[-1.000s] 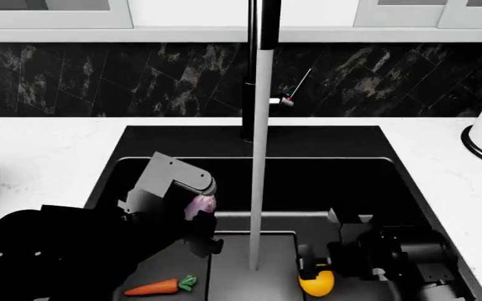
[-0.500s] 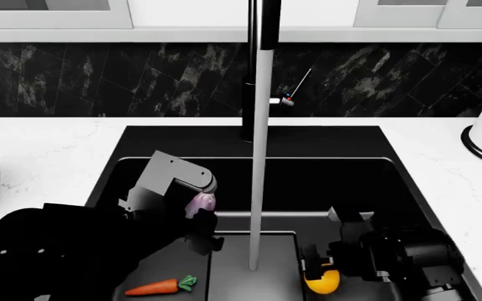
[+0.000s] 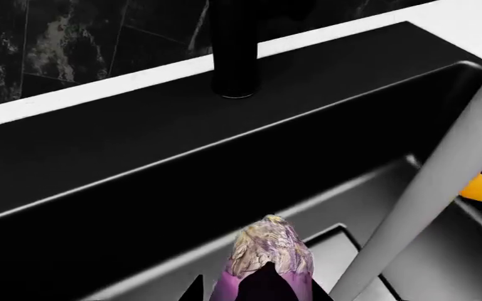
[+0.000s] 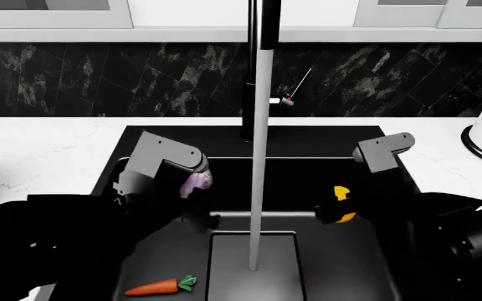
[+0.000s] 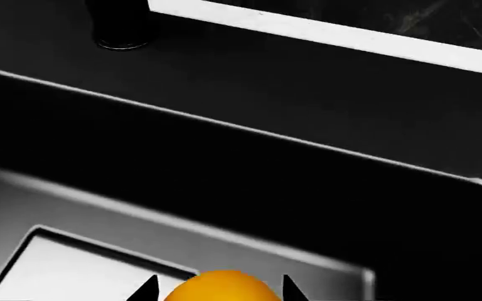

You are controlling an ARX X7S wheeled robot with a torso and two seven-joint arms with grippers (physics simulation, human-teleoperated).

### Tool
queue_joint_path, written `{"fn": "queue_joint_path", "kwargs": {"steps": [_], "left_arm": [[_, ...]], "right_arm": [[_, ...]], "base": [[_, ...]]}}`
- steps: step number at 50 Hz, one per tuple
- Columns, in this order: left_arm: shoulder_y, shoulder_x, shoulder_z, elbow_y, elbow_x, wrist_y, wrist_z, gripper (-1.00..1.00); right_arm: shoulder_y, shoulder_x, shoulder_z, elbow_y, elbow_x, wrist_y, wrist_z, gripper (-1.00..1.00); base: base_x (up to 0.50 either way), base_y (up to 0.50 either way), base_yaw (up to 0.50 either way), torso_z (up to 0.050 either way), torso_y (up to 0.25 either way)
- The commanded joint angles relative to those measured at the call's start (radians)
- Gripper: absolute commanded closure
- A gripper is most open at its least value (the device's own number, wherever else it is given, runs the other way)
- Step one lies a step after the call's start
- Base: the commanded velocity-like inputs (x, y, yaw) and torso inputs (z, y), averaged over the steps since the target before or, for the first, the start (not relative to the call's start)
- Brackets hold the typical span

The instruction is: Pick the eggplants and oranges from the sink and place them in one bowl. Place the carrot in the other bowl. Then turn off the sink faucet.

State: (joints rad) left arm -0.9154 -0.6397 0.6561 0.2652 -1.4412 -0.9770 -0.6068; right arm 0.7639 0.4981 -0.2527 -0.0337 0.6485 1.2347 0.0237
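Currently both arms are inside the sink [image 4: 396, 276], each carrying produce above its floor. Left gripper [image 4: 198, 182] is clamped on the eggplant [image 4: 199, 180], held left of the water stream [image 4: 258, 188]; in the left wrist view the eggplant [image 3: 265, 260] runs lengthwise out from between the fingers, pale tip toward the sink's back wall. Right gripper [image 4: 339, 204] is closed on the orange [image 4: 340, 205], right of the stream and just below the sink's rear rim. Carrot [image 4: 159, 286] lies flat on the sink floor at front left, long axis roughly parallel to the front edge, green top toward the stream. Faucet [image 4: 262, 69] stands behind the sink centre, water running. Open floor remains around the stream.
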Motion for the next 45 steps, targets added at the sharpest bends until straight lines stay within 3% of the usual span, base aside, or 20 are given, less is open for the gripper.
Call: {"fn": "queue_joint_path", "kwargs": {"steps": [1,9,15,28,45], "left_arm": [[-0.020,-0.011,-0.051,0.023,0.026,0.069,0.028,1.00],[-0.051,-0.031,-0.077,0.064,0.065,0.094,0.008,1.00],[-0.078,-0.049,-0.066,0.096,0.098,0.080,0.001,1.00],[-0.059,-0.072,-0.085,0.127,0.093,0.104,-0.001,1.00],[-0.047,-0.076,-0.086,0.150,0.080,0.110,-0.010,1.00]], "right_arm": [[-0.051,0.043,0.157,-0.238,0.049,-0.044,0.053,1.00],[-0.121,0.053,0.206,-0.345,0.009,-0.188,0.069,1.00],[-0.098,0.071,0.263,-0.442,0.094,-0.111,0.071,1.00],[-0.145,0.107,0.243,-0.499,0.064,-0.084,0.122,1.00],[-0.129,0.107,0.232,-0.500,0.073,-0.048,0.147,1.00]], "base": [[0.00,0.00,0.00,0.000,0.010],[0.00,0.00,0.00,0.000,0.000],[0.00,0.00,0.00,0.000,0.000],[0.00,0.00,0.00,0.000,0.001],[-0.43,0.00,0.00,0.000,0.000]]}}
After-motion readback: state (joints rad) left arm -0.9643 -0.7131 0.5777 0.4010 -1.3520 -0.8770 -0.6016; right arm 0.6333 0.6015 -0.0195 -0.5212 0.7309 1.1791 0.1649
